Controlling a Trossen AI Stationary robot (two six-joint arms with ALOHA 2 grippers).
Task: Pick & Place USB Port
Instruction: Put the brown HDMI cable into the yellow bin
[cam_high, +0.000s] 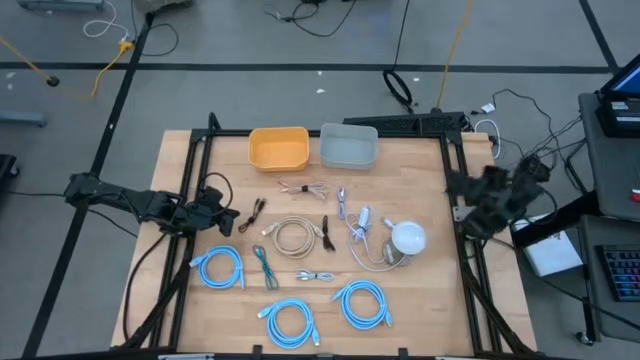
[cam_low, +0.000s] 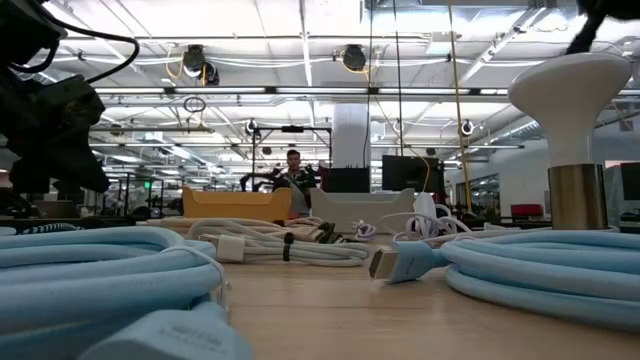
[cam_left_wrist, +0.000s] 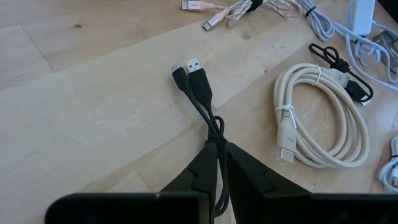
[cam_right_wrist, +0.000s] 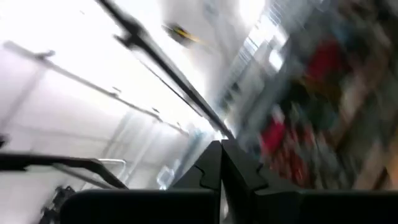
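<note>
**Left gripper hovering near a black USB cable at the table's left side**

From above, the left gripper (cam_high: 228, 218) sits over the left part of the light wooden table (cam_high: 420, 310), its fingers nearly shut and empty near a short black USB cable (cam_high: 254, 211) whose plugs point toward the centre. Beyond it, at the far edge, stand an orange plastic bin (cam_high: 278, 148) and a grey plastic bin (cam_high: 348, 146), side by side. A coiled cream cable (cam_high: 292, 236) lies just past the black one. The right gripper (cam_high: 466, 216) is moving at the table's right edge, jaws fully shut on nothing.

At table height, thick light-blue coiled cables (cam_low: 90, 270) fill the foreground; the left arm is probably the dark shape at upper left.

The left wrist camera shows the black cable (cam_left_wrist: 198, 87) lying beneath the narrow dark fingers (cam_left_wrist: 245, 177), its two plugs resting on the wood, near the cream coil (cam_left_wrist: 323, 118).

The right wrist camera shows only closed fingers (cam_right_wrist: 239, 174) against a blurred room.
</note>
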